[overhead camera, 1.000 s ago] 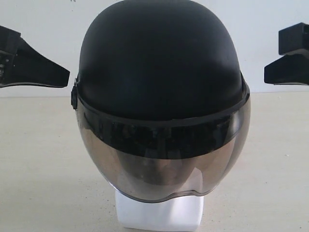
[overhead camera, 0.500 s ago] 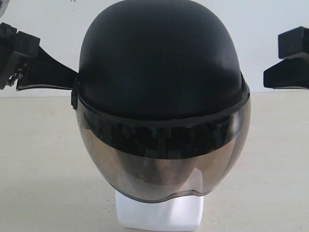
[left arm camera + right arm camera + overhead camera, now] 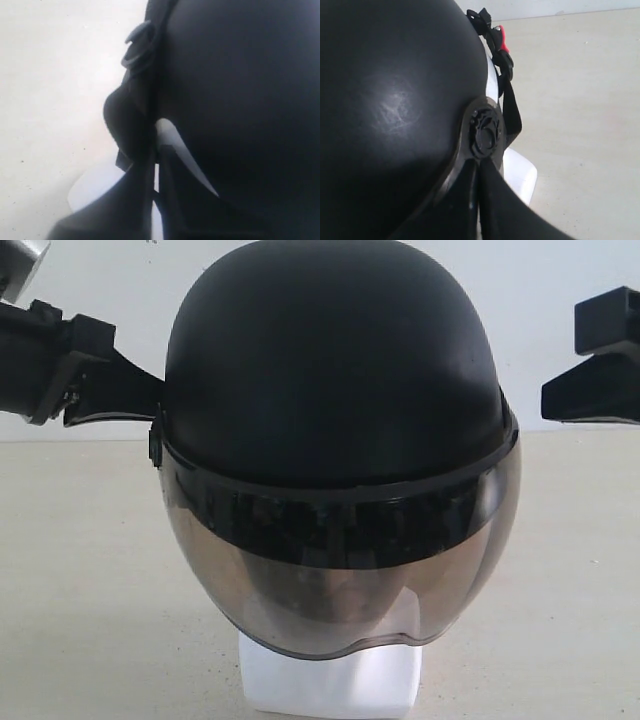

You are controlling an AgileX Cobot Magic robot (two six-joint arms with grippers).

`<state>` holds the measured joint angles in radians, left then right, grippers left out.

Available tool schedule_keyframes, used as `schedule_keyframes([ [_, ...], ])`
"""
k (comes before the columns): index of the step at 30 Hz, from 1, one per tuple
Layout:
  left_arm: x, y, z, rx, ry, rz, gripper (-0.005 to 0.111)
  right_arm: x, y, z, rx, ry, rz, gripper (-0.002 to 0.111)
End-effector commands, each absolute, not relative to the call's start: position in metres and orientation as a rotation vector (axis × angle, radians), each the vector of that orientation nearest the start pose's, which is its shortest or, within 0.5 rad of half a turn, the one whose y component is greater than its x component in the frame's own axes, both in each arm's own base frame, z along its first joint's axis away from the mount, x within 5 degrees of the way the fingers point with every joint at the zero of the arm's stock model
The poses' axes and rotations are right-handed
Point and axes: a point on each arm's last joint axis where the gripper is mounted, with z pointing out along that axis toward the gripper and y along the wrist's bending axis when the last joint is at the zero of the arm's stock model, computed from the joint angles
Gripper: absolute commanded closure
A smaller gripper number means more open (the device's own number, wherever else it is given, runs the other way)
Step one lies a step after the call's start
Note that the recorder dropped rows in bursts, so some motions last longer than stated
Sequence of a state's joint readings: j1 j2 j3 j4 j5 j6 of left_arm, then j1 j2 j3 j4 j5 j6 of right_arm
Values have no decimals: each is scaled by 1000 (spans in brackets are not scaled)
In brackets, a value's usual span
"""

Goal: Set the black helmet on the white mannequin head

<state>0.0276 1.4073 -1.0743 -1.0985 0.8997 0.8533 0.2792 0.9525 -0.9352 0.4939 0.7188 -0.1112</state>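
Note:
The black helmet [image 3: 335,370] sits on the white mannequin head [image 3: 330,680], only the blocky base showing below the smoky visor [image 3: 340,580]; a face shows dimly behind it. My left gripper [image 3: 150,400] is shut, its tips against the helmet's left side just above the visor pivot. In the left wrist view the left gripper [image 3: 156,150] has its fingers nearly together beside the helmet shell [image 3: 240,100]. My right gripper [image 3: 550,400] is shut and hangs a little off the helmet's right side. In the right wrist view the right gripper [image 3: 479,165] points at the pivot knob [image 3: 485,132].
The beige tabletop [image 3: 80,570] spreads around the head, with a white wall [image 3: 560,270] behind. A black chin strap with a red buckle [image 3: 502,37] hangs at the helmet's rear edge. The head's white base [image 3: 520,175] shows beneath the rim.
My left gripper has moved right, from just short of the helmet to against its left side. The right gripper has barely shifted. Helmet and head have not moved.

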Motion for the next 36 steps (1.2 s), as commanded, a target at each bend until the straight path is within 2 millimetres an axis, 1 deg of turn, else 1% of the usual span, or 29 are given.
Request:
schedule_keyframes([
  [1,299,-57,318,305,2208,-913,102,171,81,368,-194,2191,692,108],
  [2,301,-57,318,306,2210,-915,102,170,81,368,-194,2198,702,108],
  [6,307,-57,326,331,2188,-919,102,169,82,366,-206,2221,711,108],
  [11,310,-58,337,349,2160,-922,102,166,83,365,-226,2248,731,108],
  [18,309,-58,338,361,2167,-923,102,163,88,367,-260,2238,810,108],
  [20,307,-59,339,365,2184,-959,102,162,89,367,-277,2241,823,108],
  [22,299,-60,345,417,2195,-1024,102,160,90,366,-294,2251,828,108],
  [24,289,-61,352,471,2191,-1045,102,160,90,365,-309,2255,816,108],
  [27,277,-58,366,481,2169,-967,102,160,87,366,-312,2243,771,108],
  [31,254,-52,381,461,2208,-841,102,166,79,368,-241,2217,656,108],
  [33,245,-52,389,446,2195,-831,102,170,75,369,-194,2192,599,108],
  [36,239,-54,392,464,2192,-839,102,179,74,369,-174,2160,562,108],
])
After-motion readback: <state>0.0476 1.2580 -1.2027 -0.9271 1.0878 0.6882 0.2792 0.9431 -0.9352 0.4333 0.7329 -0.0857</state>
